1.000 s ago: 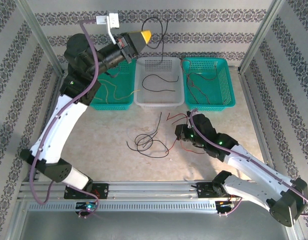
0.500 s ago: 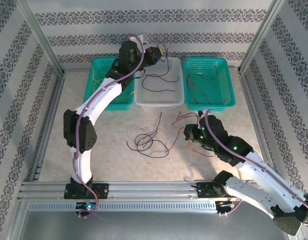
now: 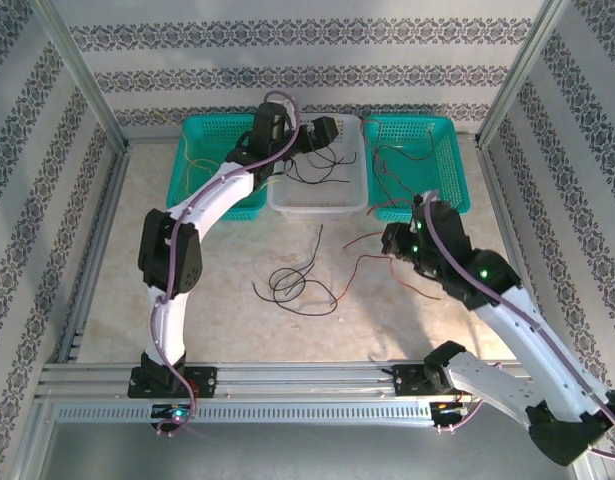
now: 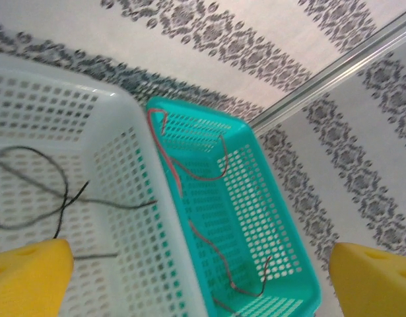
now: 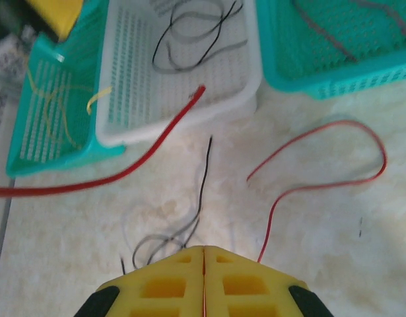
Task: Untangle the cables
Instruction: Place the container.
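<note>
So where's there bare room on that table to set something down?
Bare table left of the left arm, before the left teal basket, and along the near rail. The middle is crowded with black cables and a red cable.

Damask-striped wallpaper walls [image 3: 407,60] and aluminium posts [image 3: 79,70] enclose a beige marbled tabletop [image 3: 227,330].

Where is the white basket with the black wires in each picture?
Top external: the white basket sits at the top middle of the picture.
Left wrist: it takes up the left side.
Right wrist: it is at the top middle.
Shared landmark: the teal basket right next to its right side in all three.
</note>
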